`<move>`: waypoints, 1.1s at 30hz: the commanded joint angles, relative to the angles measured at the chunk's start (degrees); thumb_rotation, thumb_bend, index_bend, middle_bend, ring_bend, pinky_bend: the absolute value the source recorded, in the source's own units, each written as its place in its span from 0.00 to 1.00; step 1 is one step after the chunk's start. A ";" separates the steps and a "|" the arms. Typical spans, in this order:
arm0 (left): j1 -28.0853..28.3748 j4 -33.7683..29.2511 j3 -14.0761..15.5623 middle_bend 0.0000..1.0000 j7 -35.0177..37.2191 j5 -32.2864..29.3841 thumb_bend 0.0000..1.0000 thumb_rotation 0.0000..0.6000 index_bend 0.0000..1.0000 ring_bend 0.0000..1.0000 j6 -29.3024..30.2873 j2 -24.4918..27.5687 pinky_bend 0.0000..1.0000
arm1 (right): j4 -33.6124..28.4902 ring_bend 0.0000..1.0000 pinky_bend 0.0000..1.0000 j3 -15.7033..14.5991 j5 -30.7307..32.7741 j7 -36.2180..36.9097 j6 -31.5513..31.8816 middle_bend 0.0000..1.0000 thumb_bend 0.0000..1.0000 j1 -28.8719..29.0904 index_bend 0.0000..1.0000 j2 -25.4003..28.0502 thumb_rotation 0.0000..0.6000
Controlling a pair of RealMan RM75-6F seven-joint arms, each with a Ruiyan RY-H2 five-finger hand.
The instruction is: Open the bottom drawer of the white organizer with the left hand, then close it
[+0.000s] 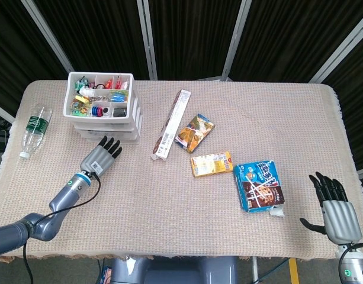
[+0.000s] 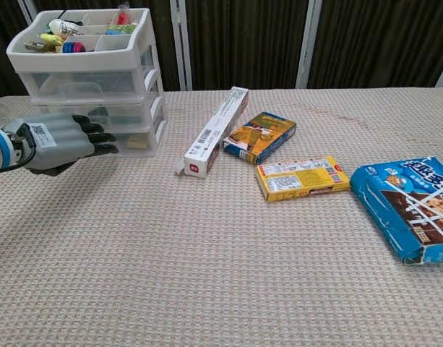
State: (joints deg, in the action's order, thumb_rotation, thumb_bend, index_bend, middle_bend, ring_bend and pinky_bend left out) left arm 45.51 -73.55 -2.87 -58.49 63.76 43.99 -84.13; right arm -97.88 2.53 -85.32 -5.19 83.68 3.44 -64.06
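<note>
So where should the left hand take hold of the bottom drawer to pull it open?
Probably at the drawer's front lip, coming from the table side. The bottom drawer faces the left hand, whose fingers already point at its front; the organizer blocks every other side. Hook the fingertips at the front edge and pull straight back. The handle's shape is hidden behind the hand.

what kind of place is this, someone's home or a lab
Most likely a lab or robot test setup, not a home. A cloth-covered table stands before black curtains on metal poles, and snack boxes lie spread beside a white organizer, like props.
</note>
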 commanded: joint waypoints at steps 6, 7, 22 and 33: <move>1.03 1.51 -0.31 0.00 -0.91 -2.80 1.00 1.00 0.04 0.00 0.03 -0.92 0.07 | -0.10 0.00 0.00 0.04 0.27 0.19 -0.24 0.00 0.01 0.05 0.05 0.07 1.00; 1.10 1.52 -0.28 0.00 -1.00 -3.26 1.00 1.00 0.04 0.00 0.05 -1.03 0.07 | -0.10 0.00 0.00 0.05 0.31 0.22 -0.26 0.00 0.01 0.05 0.05 0.09 1.00; -8.73 -18.30 4.99 0.00 15.42 11.13 0.70 1.00 0.03 0.00 17.39 11.26 0.06 | -0.06 0.00 0.00 0.14 0.42 0.17 -0.11 0.00 0.01 0.00 0.05 0.18 1.00; -24.25 -25.55 8.33 0.00 35.25 21.54 0.07 1.00 0.00 0.00 41.39 16.64 0.00 | 0.48 0.00 0.00 0.51 -0.06 -1.35 0.68 0.00 0.01 0.14 0.05 -0.67 1.00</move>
State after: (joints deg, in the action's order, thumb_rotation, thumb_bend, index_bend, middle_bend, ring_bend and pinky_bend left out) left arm 25.74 -97.14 3.78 -28.07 81.78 80.13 -69.36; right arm -97.55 3.00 -85.28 -6.34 84.24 3.57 -64.63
